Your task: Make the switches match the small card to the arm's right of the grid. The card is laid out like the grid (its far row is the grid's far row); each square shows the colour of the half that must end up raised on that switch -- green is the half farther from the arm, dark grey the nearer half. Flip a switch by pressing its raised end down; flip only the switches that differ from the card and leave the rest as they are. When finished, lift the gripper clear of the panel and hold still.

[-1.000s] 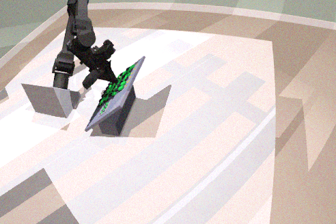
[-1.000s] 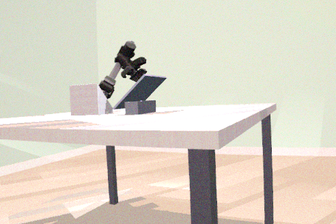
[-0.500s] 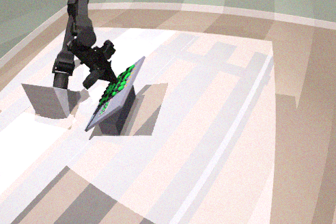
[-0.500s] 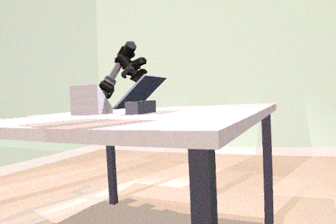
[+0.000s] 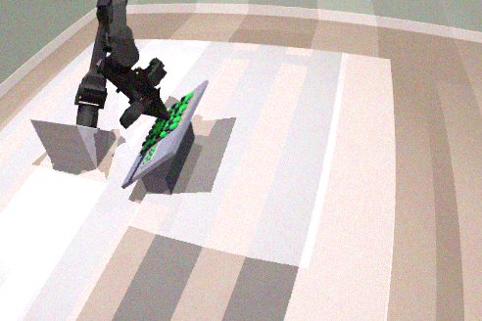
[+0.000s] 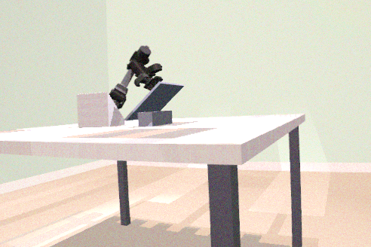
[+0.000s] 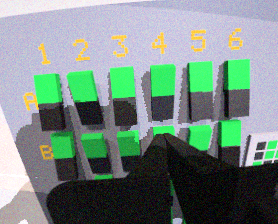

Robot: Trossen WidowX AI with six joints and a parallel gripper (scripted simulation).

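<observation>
The tilted switch panel [image 5: 168, 152] [image 6: 161, 96] [image 7: 102, 31] carries rows of green and dark grey switches. In the wrist view row A, with switch A1 [image 7: 48, 102] at its left end and switch A6 [image 7: 237, 89] at its right, shows whole. Row B lies below it. Which halves are raised is hard to tell. My gripper [image 5: 167, 117] [image 7: 162, 139] is shut and empty, its tips over or at switch B4 [image 7: 163, 130]; contact cannot be told. It hides part of row B and most of the rows below. The small card [image 7: 260, 146] shows only partly at the right edge.
A dark block [image 5: 182, 158] [image 6: 162, 118] supports the panel from underneath. A pale wedge-shaped block [image 5: 71, 143] [image 6: 93, 110] stands beside the arm's base. The table's edge [image 6: 151, 150] runs along the front in the exterior view.
</observation>
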